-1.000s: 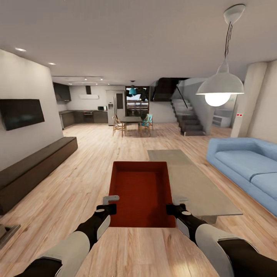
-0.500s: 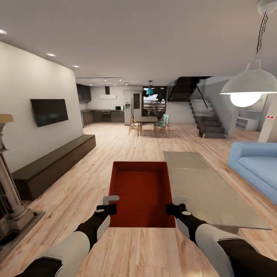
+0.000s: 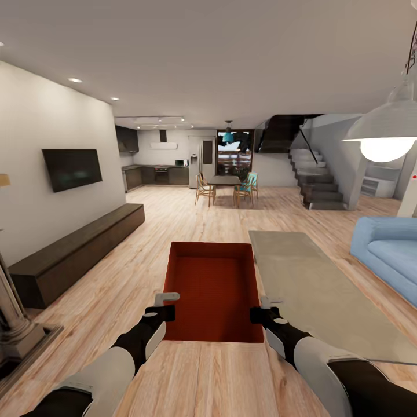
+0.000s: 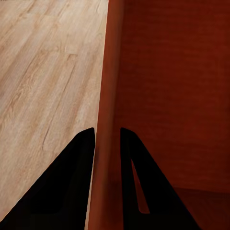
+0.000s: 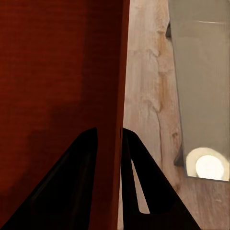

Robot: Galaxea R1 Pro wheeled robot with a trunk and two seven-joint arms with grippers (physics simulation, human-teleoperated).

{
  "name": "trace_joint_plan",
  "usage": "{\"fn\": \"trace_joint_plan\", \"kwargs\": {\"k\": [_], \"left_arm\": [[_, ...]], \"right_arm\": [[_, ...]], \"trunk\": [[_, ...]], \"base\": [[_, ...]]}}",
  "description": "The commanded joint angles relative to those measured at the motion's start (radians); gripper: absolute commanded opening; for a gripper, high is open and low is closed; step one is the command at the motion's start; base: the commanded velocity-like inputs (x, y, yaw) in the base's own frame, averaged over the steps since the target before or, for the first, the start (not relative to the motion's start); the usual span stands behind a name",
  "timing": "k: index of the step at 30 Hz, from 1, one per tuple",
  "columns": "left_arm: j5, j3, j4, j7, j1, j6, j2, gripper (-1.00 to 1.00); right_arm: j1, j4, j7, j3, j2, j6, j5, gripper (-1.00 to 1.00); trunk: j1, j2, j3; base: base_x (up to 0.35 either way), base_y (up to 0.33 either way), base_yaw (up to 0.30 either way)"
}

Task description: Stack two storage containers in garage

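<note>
Swung slightly left since earlier, camera view; box [image 3: 211,289] held level, left gripper [image 4: 108,143] and right gripper [image 5: 109,143] clamped on opposite walls; drive smoothly.

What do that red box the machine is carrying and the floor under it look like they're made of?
The storage container looks like matte plastic or stiff fabric: flat orange-red walls with faint fine ribbing and no shine, so I can't tell which. The floor looks like light wood planks with a satin finish: visible grain, plank seams and soft reflections.

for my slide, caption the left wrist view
Left gripper clamping the wall of an orange-red open-topped storage container above light wood plank flooring.
</note>
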Motion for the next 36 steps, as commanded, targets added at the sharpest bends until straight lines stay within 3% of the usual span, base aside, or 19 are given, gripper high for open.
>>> {"fn": "trace_joint_plan", "kwargs": {"k": [1,36], "left_arm": [[-0.017,0.067,-0.007,0.015,-0.001,-0.057,0.034,-1.00],[-0.017,0.069,-0.007,0.015,-0.001,-0.057,0.039,-1.00]], "right_arm": [[0.000,0.003,-0.001,-0.004,0.000,-0.003,-0.001,-1.00],[0.000,0.003,-0.008,-0.004,0.001,-0.003,-0.001,-1.00]], "trunk": [[0.001,-0.001,-0.002],[0.001,-0.001,-0.002]], "base": [[0.321,0.000,0.000],[0.321,0.000,0.000]]}}
